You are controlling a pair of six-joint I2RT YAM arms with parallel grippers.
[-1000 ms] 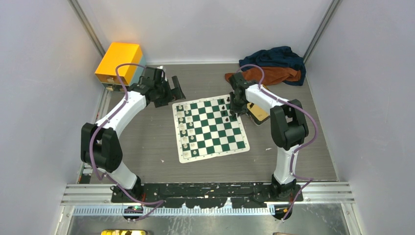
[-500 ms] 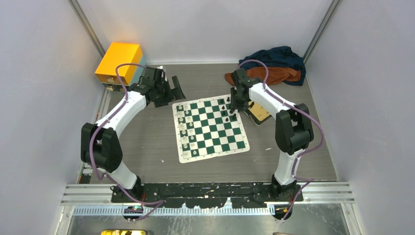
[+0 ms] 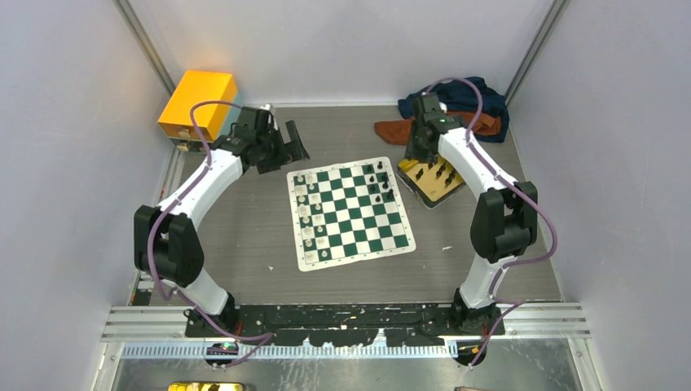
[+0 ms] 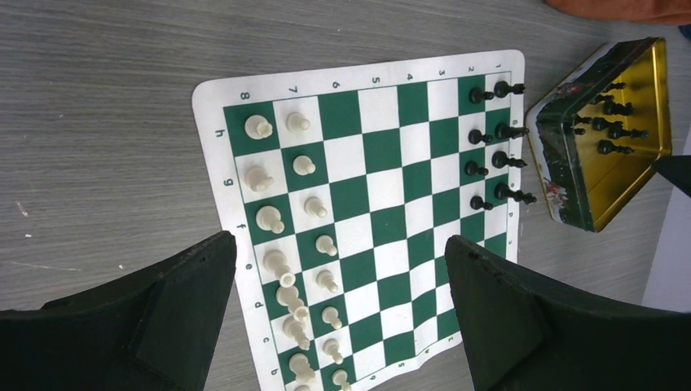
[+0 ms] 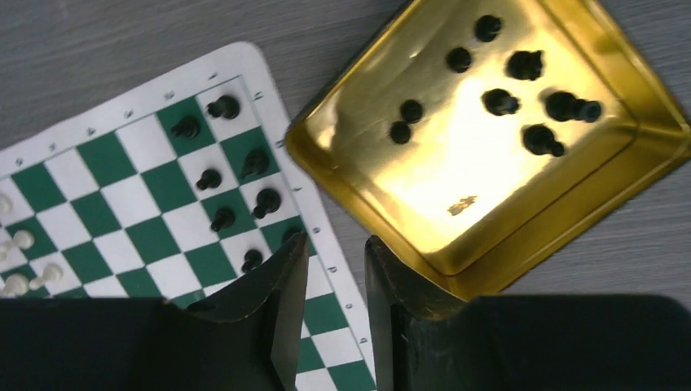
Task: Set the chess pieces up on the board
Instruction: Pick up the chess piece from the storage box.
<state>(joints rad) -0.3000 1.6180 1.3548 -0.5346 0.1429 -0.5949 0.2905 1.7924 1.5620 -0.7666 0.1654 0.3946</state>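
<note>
The board (image 3: 354,224) is lying flat on the table between the two arms. White pieces (image 3: 310,204) are standing in two rows along the board's left edge. Several black pieces (image 3: 376,181) are standing in two short rows at the board's far right corner. More black pieces (image 5: 505,102) are standing upright in the gold tin (image 5: 521,236), which is sitting just off the board's right edge and almost touching its border.

The left gripper (image 3: 285,153) is hanging off the board's far left corner, its jaws spread wide with nothing between them. The right gripper (image 3: 420,151) is hovering beyond the board's far right corner, by the tin. Its fingers (image 5: 277,301) are standing a narrow gap apart and gripping nothing.
</note>
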